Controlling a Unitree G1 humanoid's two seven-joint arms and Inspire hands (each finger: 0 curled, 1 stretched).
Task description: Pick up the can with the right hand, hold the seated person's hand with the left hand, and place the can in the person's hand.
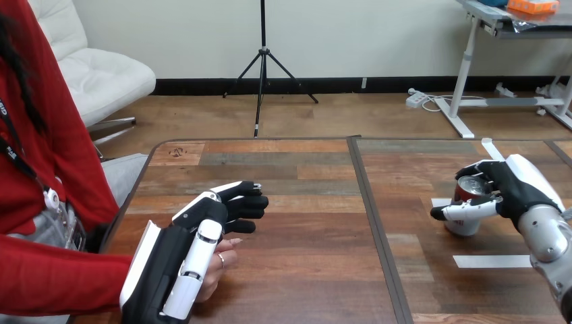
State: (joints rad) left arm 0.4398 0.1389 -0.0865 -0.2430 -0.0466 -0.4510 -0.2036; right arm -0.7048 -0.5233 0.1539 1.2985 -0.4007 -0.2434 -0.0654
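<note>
Wooden table (303,270): right robot hand (516,192) seemingly wraps the can (464,226)

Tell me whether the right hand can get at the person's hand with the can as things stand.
Likely not yet. Nothing on the table blocks the way from the right hand, curled round the can, but the left hand lies over the person's hand and covers most of it.
</note>
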